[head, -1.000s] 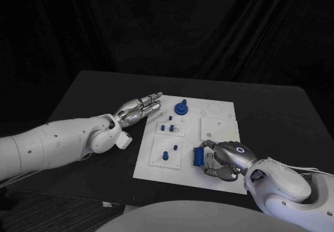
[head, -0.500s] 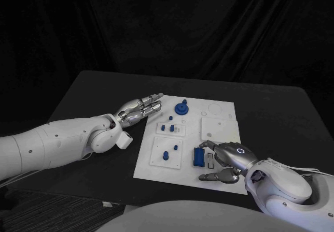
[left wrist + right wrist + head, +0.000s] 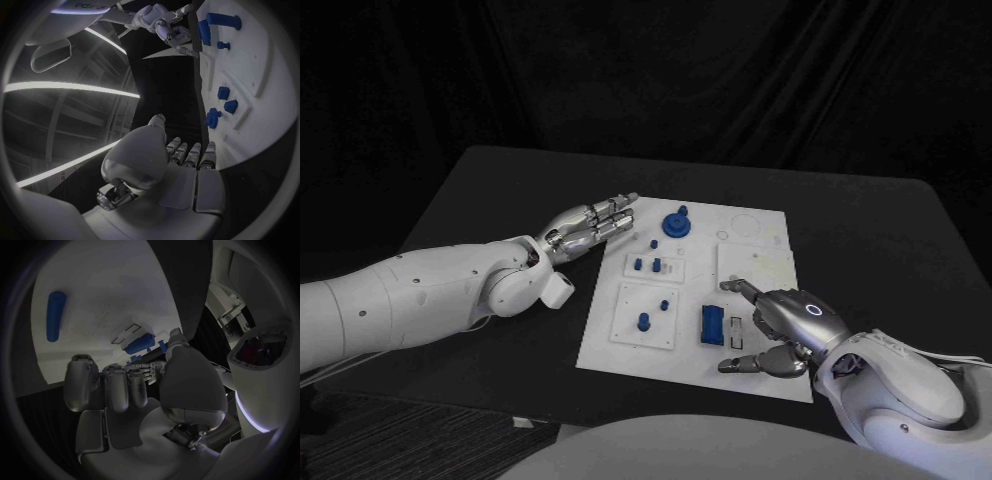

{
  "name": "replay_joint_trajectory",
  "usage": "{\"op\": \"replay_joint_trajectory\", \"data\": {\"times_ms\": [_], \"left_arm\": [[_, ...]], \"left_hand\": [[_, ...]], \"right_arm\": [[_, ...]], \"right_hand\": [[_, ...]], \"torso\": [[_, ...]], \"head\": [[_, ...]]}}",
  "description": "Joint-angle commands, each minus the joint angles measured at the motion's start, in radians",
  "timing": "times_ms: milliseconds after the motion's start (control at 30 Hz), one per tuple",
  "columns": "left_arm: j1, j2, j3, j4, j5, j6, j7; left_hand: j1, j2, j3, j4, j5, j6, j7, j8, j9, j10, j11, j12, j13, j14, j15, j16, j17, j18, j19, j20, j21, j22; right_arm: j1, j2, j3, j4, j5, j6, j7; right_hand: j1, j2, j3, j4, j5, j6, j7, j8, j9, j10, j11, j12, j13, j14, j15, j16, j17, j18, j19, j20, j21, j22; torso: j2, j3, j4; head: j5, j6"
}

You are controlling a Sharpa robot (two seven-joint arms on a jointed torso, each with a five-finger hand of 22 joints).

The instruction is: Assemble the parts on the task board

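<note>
The white task board [image 3: 754,265] lies in the middle of the black table. A long blue block [image 3: 713,325] lies flat near the board's front edge. My right hand [image 3: 783,330] hovers just right of it with fingers spread and holds nothing; it is also visible in the right wrist view [image 3: 125,390], with a long blue part [image 3: 55,316] ahead on the board. A round blue knob [image 3: 675,222] stands at the far edge. Three small blue pieces [image 3: 646,265] and two blue pegs [image 3: 643,322] sit on the left half. My left hand [image 3: 589,222] hovers open and empty at the board's far left corner.
Bare black table surrounds the board on all sides. A white raised square plate [image 3: 756,268] takes up part of the board's right half. From the left wrist view the blue pieces [image 3: 224,92] lie beyond my left hand [image 3: 181,165], with the right hand [image 3: 165,25] farther off.
My right hand has let go of the long blue block, spread its fingers and drawn back to the right. The block stays on the board. The left arm has not moved.
</note>
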Motion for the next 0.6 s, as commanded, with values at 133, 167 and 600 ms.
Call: {"op": "replay_joint_trajectory", "data": {"times_ms": [133,167,600], "left_arm": [[-0.002,0.001,0.001,0.001,0.001,0.010,0.010],[-0.002,0.001,0.001,0.001,0.001,0.010,0.010],[-0.003,0.002,0.001,0.000,0.001,0.011,0.011]], "left_hand": [[-0.011,-0.002,0.007,-0.001,0.005,0.001,0.008,0.003,0.001,0.000,0.003,-0.003,-0.002,-0.002,0.008,-0.004,-0.001,-0.007,-0.001,0.007,-0.002,0.001],[-0.011,-0.002,0.007,-0.001,0.005,0.001,0.008,0.003,0.001,0.000,0.003,-0.003,-0.002,-0.002,0.008,-0.004,-0.001,-0.007,-0.001,0.007,-0.002,0.001],[-0.011,-0.002,0.007,-0.001,0.005,0.001,0.008,0.003,0.001,0.000,0.003,-0.003,-0.002,-0.002,0.008,-0.004,-0.001,-0.007,-0.001,0.007,-0.002,0.001]], "right_arm": [[-0.002,-0.009,0.000,0.009,-0.016,-0.093,0.041],[-0.002,-0.009,0.000,0.010,-0.016,-0.093,0.052],[-0.004,-0.002,-0.001,0.000,0.032,-0.078,0.133]], "right_hand": [[0.032,0.061,0.058,0.000,0.050,0.004,-0.008,0.028,0.000,0.103,-0.002,0.003,0.263,0.069,0.001,0.002,0.091,0.008,0.006,0.004,0.010,0.191],[0.035,0.081,0.073,-0.001,0.054,0.015,-0.014,0.045,0.002,0.103,-0.006,0.003,0.263,0.070,-0.003,0.004,0.095,0.007,0.009,0.001,0.015,0.192],[0.145,0.231,0.181,-0.049,0.394,0.397,-0.031,0.196,0.033,0.103,-0.024,0.003,0.263,0.077,-0.019,0.017,0.126,-0.004,0.029,-0.016,0.066,0.207]], "torso": [[-0.001,-0.0001,0.0015],[0.000,0.0000,0.0002],[-0.001,-0.0009,-0.0006]], "head": [[-0.001,0.000],[0.001,0.000],[-0.001,0.000]]}}
